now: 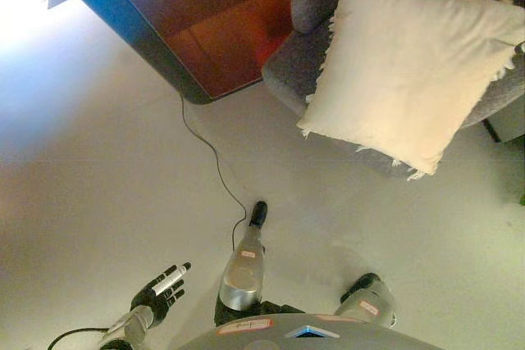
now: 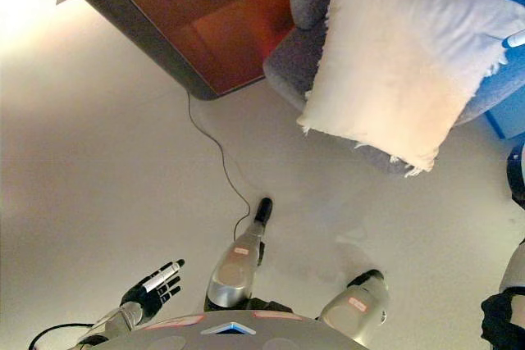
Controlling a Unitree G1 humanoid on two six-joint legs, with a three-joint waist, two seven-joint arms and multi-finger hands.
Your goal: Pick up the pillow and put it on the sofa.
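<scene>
Nearest the camera, at about seven o'clock, the robot's dark left hand with white-striped fingers [image 1: 160, 288] hangs low over the floor, its fingers straight and relaxed, holding nothing. At the four o'clock edge of the right eye view only the arm of the right hand shows, and I cannot tell how its fingers stand. The cream-white square fabric pillow with frayed edges [image 1: 406, 67] lies at about one o'clock on the grey upholstered sofa [image 1: 287, 67], tilted with one corner hanging over the seat's front edge toward the floor. Judged from that pose, the task looks all but done, and the chief risk is the pillow sliding off, since its overhanging corner has no support and the seat edge is rounded. A brush from either arm as the robot turns could tip it the same way. The pale, smooth grey floor [image 1: 98, 186] fills the middle of the scene. A reddish-brown wooden table with a dark rim [image 1: 213, 14] stands at eleven o'clock, just beside the sofa.
</scene>
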